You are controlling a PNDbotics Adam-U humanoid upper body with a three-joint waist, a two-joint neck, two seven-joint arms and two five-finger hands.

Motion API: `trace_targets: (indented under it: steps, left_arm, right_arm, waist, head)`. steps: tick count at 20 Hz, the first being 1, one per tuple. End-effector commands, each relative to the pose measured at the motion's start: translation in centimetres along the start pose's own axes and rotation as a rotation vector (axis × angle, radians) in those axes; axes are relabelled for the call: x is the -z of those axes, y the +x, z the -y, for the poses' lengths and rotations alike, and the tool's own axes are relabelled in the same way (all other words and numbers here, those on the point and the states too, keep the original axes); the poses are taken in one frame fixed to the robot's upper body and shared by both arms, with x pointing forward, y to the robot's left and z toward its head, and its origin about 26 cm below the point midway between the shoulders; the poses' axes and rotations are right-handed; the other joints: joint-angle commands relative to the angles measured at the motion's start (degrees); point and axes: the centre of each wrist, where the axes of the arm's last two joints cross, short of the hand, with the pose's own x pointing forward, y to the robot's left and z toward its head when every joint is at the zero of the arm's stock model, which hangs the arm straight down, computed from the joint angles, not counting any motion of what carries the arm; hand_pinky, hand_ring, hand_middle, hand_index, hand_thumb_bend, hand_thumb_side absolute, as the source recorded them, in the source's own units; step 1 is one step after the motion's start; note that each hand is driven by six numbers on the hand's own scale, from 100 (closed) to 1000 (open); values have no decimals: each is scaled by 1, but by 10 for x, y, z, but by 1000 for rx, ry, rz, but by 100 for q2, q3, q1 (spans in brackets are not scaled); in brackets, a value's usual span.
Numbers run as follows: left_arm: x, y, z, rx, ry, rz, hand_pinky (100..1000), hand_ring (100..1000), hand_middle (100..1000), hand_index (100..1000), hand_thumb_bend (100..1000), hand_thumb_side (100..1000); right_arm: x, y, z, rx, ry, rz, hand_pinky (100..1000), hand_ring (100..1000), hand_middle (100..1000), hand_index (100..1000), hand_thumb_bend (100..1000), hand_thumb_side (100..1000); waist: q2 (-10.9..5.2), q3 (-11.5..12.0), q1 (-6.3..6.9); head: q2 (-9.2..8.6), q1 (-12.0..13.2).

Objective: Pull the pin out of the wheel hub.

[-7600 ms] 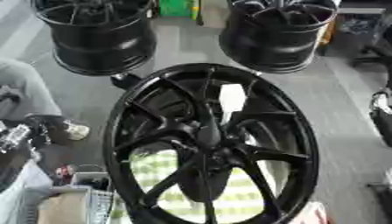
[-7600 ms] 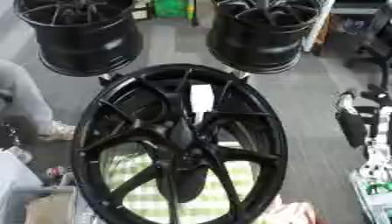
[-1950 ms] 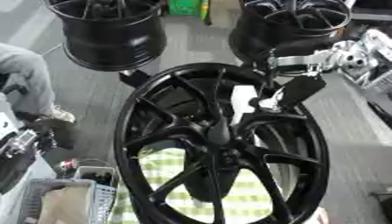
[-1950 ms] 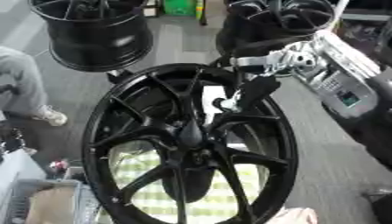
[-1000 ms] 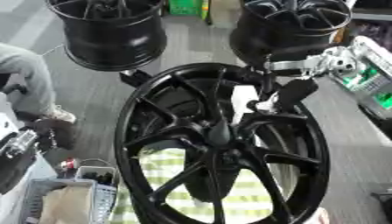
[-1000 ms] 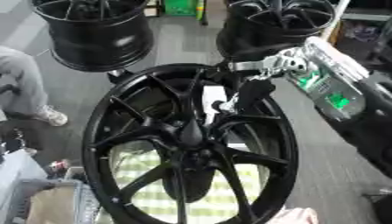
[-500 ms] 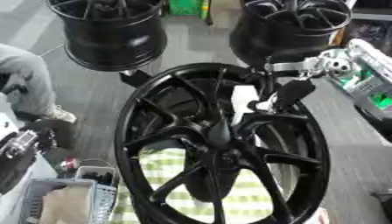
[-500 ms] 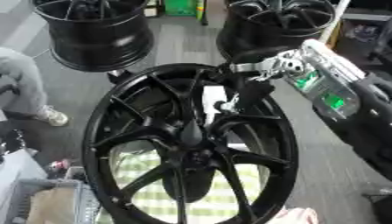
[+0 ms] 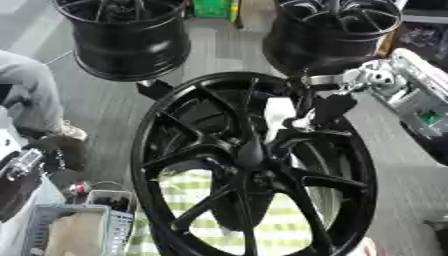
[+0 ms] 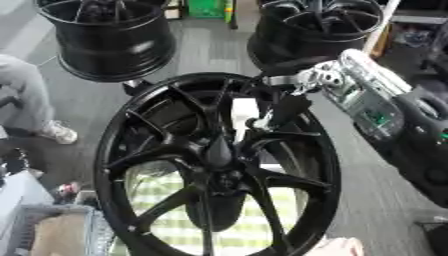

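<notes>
A large black wheel hub with thin spokes stands tilted in the middle of both views. A white label shows behind its upper spokes. My right hand comes in from the upper right on a silver wrist and points down at the upper right spokes. Its dark fingers are wide open. My left hand shows only partly at the lower left edge, away from the wheel.
Two more black wheels stand at the back. A person's grey trouser leg and shoe are at the left. A grey basket sits at the lower left, and a green checked cloth lies under the hub.
My right hand, at the right edge in the oldest frames, has come in onto the hub's upper spokes. Over the last second it has barely shifted.
</notes>
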Motion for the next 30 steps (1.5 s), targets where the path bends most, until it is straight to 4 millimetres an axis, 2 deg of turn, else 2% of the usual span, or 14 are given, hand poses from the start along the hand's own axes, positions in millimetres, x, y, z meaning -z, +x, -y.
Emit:
trace_targets:
  steps: [1, 15, 30]
  left_arm:
    - [2, 8, -3, 22, -7, 17, 684, 688, 658, 775, 100, 913]
    - [2, 7, -3, 21, -10, 14, 685, 688, 658, 775, 100, 915]
    - [2, 7, -3, 20, -10, 14, 685, 688, 657, 775, 100, 915]
  right_arm:
    - [-4, -2, 8, -24, -19, -17, 773, 661, 852, 962, 261, 558]
    - [2, 0, 7, -37, -13, -12, 771, 644, 815, 936, 257, 539]
    - [6, 6, 7, -64, -45, 2, 749, 590, 714, 857, 226, 452]
  waist:
    - [-61, -1, 24]
    - [-61, 0, 13]
    - [-58, 10, 15]
  head:
    - [-15, -4]
    - [-15, -6]
    - [-15, -10]
